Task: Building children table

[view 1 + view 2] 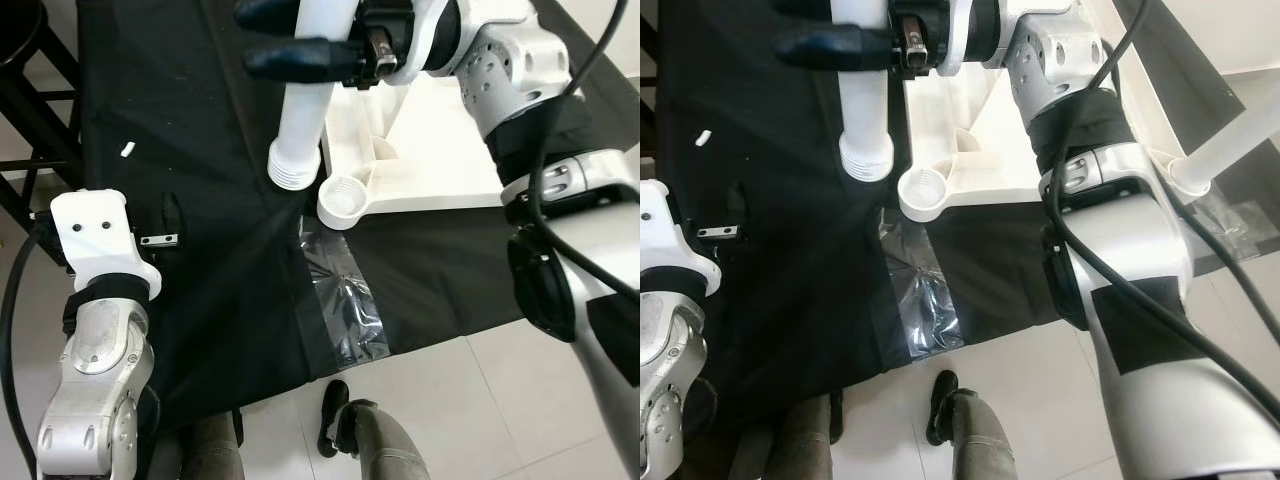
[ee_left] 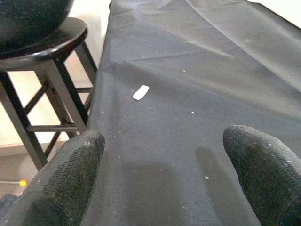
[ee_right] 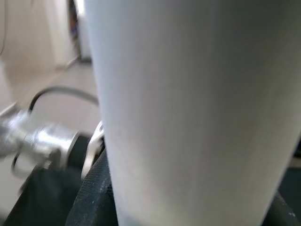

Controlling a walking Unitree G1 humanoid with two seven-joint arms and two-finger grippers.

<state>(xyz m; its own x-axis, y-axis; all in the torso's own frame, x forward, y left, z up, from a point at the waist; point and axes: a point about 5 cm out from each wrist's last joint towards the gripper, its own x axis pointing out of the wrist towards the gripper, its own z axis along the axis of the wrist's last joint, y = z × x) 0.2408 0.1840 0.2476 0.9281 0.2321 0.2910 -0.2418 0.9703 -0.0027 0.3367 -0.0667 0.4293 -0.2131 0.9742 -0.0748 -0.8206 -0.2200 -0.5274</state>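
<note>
Down at the near left, the left gripper [image 2: 160,179] idles over the black cloth [image 1: 200,120], fingers spread wide with nothing between them. Going right, the right gripper [image 1: 300,40] is clamped across the white table leg [image 1: 300,130], which hangs roughly upright, threaded end down. That end sits just left of, and slightly beyond, the round socket [image 1: 342,200] on the white tabletop's [image 1: 440,160] near corner. So I'd guess it needs a nudge right and nearer.

A black cloth [image 1: 200,150] covers the worktable; a dark wooden stool [image 2: 42,70] stands at its nine o'clock edge.
</note>
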